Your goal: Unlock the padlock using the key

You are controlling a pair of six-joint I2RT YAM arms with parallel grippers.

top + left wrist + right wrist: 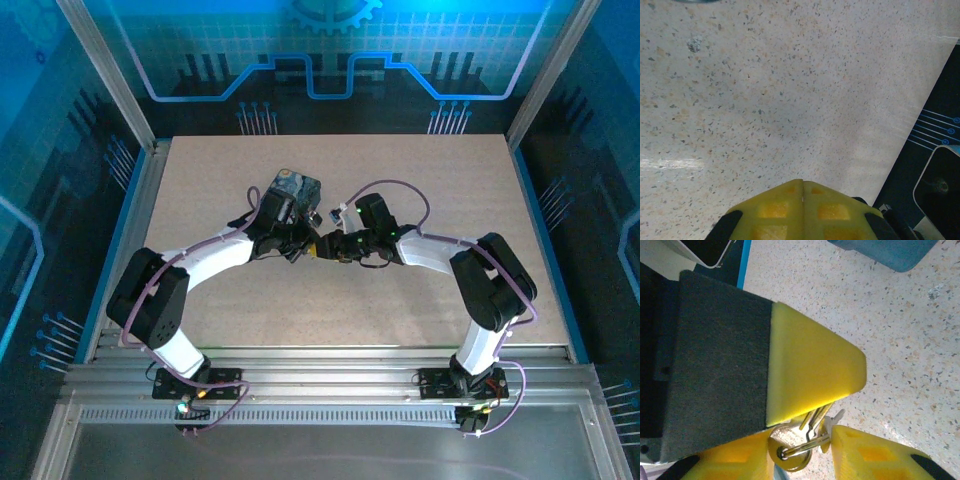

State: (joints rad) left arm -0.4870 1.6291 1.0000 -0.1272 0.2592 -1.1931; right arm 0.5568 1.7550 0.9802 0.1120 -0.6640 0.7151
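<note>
A small brass-coloured key (790, 452) with a round bow hangs on a thin ring between the two yellow fingers of my right gripper (801, 436), whose jaws stand apart around it. Its blade and a second key's blade run up under a yellow finger (810, 370) of my left gripper. In the left wrist view my left gripper (803, 184) is shut, its fingers pressed flat together over bare table. From above, the left gripper (305, 245) and the right gripper (329, 243) meet tip to tip at the table's middle. The padlock is hidden.
A dark swirl-painted box (297, 188) sits just behind the left wrist, and its bluish corner (890, 252) lies at the top of the right wrist view. Speckled tabletop (430, 180) spreads around both arms. A dark panel (945, 165) borders the table edge.
</note>
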